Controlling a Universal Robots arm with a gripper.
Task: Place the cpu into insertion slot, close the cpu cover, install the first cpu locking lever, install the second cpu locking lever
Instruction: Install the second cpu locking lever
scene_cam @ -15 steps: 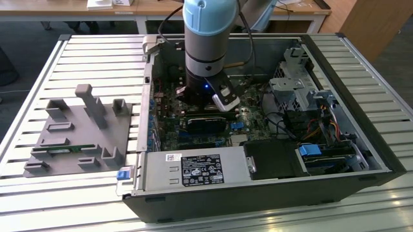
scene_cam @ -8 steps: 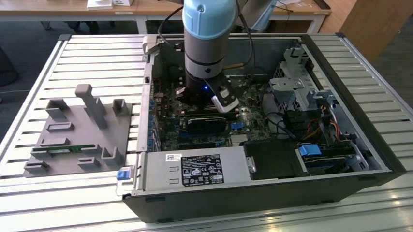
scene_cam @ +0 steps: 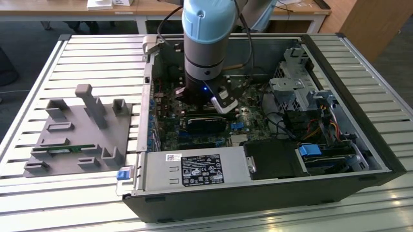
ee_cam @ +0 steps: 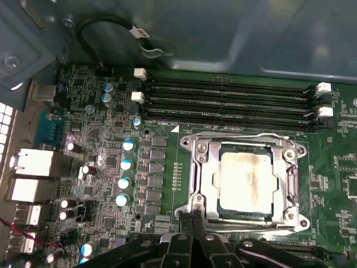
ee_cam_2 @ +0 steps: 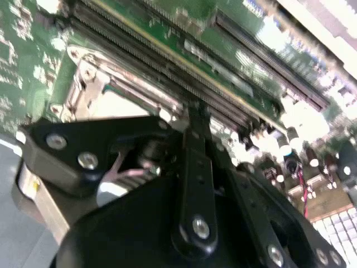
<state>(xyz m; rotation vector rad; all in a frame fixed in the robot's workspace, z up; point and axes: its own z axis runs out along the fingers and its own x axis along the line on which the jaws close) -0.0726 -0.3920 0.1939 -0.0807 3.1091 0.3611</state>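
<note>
First wrist view: the dull silvery-grey square cpu [ee_cam: 247, 180] lies seated in its slot, framed by the thin silvery metal cpu cover [ee_cam: 207, 178] lowered around it, the black end effector [ee_cam: 191, 219], fingers together, touching the cover's near edge, seemingly to work the latching.

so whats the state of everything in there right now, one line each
cpu: seated in the socket, metal top facing up
cpu cover: closed down flat around the cpu
memory slots: far four empty, a green stick in the ones on the near side of the cpu
computer case: side panel off, lying open on the table
end effector: low over the motherboard at the socket's edge, holding nothing that can be seen
grey fixture: on the table beside the case
</note>
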